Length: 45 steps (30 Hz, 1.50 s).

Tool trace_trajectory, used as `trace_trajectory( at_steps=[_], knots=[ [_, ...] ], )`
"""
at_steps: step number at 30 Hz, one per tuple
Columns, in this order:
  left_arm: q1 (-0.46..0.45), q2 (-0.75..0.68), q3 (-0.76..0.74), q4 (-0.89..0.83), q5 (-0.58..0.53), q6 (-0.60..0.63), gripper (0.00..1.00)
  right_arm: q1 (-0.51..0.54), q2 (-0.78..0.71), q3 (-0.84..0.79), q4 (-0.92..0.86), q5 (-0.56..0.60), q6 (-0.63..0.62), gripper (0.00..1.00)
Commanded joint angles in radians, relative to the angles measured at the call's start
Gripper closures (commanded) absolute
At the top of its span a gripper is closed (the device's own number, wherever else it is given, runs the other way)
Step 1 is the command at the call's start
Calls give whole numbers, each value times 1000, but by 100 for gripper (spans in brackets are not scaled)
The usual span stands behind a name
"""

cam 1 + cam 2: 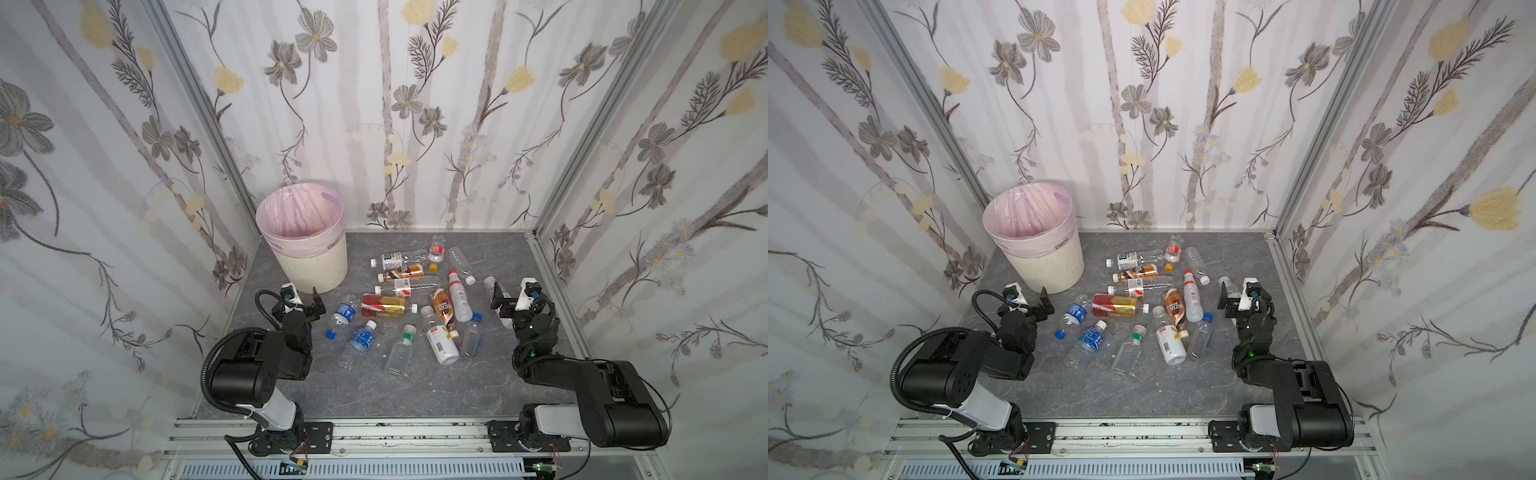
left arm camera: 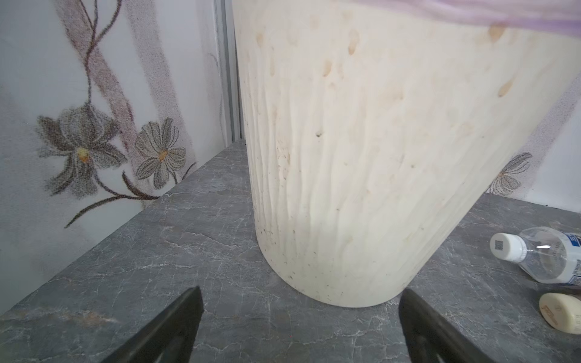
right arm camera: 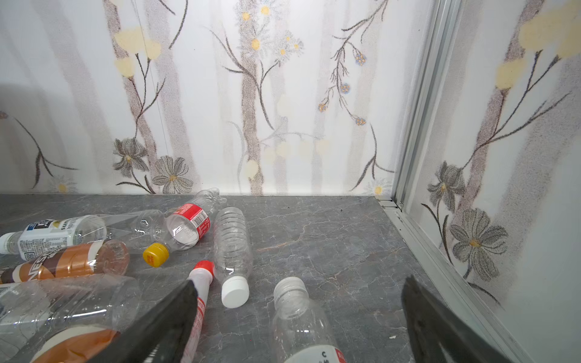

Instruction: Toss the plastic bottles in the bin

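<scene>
The cream ribbed bin (image 1: 318, 266) (image 1: 1054, 266) with a pink bag liner stands at the back left of the grey floor. Several plastic bottles lie scattered across the middle, among them a red-and-gold one (image 1: 382, 305), two blue-labelled ones (image 1: 361, 338) and a white one (image 1: 444, 345). My left gripper (image 1: 307, 303) (image 2: 300, 295) is open and empty, low and just in front of the bin's wall (image 2: 345, 157). My right gripper (image 1: 505, 301) (image 3: 300, 281) is open and empty too, hanging over an uncapped clear bottle (image 3: 295, 317) at the right edge of the pile.
Floral walls close the floor in on the left, back and right, with aluminium posts (image 1: 552, 199) at the corners. A metal rail (image 1: 395, 436) carrying both arm bases runs along the front. Bare grey floor (image 1: 374, 390) lies between the pile and the rail.
</scene>
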State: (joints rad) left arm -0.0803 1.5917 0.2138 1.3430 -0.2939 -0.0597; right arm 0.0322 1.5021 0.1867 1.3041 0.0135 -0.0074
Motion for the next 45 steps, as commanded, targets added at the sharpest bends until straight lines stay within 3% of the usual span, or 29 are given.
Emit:
trace_trajectory(
  at_steps=[1, 37, 42, 45],
  knots=[
    [0, 1, 4, 47, 3, 0, 0, -2, 3, 7, 15, -6, 3, 0],
    [4, -29, -6, 47, -24, -14, 0, -6, 1, 20, -5, 53, 30, 0],
    [-25, -106, -37, 45, -66, 13, 0, 0, -94, -8, -39, 116, 40, 0],
    [-48, -193, -76, 47, -105, 28, 0, 6, -168, -18, -92, 235, 82, 0]
  ],
)
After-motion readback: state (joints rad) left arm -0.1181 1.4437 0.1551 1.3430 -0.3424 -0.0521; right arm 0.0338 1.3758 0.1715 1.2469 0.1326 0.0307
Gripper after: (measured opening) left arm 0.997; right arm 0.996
